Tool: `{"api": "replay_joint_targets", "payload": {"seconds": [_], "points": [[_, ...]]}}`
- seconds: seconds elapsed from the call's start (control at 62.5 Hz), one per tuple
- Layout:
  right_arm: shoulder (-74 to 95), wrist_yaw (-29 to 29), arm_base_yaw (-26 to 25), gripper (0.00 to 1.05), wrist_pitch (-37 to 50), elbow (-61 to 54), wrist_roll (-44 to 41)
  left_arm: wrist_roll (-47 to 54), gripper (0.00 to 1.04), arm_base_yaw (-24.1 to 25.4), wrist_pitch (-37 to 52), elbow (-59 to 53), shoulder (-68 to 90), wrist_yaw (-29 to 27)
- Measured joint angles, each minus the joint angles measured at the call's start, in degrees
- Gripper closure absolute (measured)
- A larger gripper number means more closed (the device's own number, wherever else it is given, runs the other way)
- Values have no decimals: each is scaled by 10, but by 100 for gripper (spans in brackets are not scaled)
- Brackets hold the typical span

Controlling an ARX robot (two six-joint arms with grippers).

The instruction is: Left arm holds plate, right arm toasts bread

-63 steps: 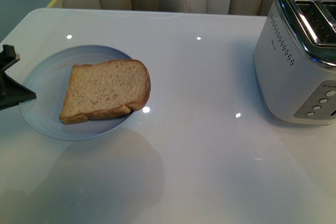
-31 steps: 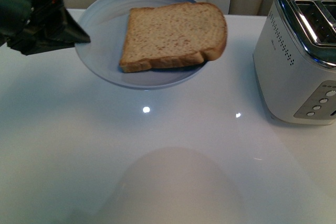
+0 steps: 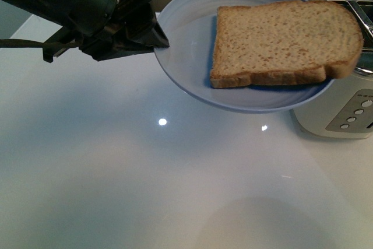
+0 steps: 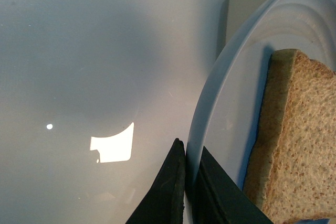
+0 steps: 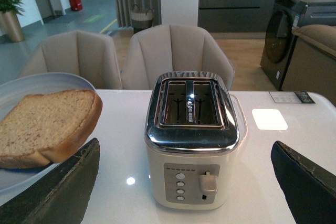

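The left gripper (image 3: 163,42) clamps the left rim of the raised plate (image 3: 186,21), with the bread (image 3: 280,42) lying on its right side, apart from the jaws.

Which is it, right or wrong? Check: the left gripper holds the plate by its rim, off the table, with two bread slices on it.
Wrong: the front view shows one bread slice on the plate, not two. The left gripper does hold its rim, off the table.

Front view looks down over the table (image 3: 116,173) from the robot's body; left wrist view hugs the plate (image 4: 207,103) rim; right wrist view faces the toaster (image 5: 191,140) closely; all share plate and bread (image 5: 44,124).
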Motion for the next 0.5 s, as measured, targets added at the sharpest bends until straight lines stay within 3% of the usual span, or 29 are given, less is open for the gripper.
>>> {"api": "replay_joint_targets", "payload": {"seconds": [0.272,0.384,0.496], "points": [[0,0,0,9,0,0,0,-13,102,-10,0,2,-1,-1],[128,4,2,9,-222,80,34,-15,102,-10,0,2,-2,1],[145,-7,0,9,-253,85,45,-17,102,-10,1,2,-2,1]]}}
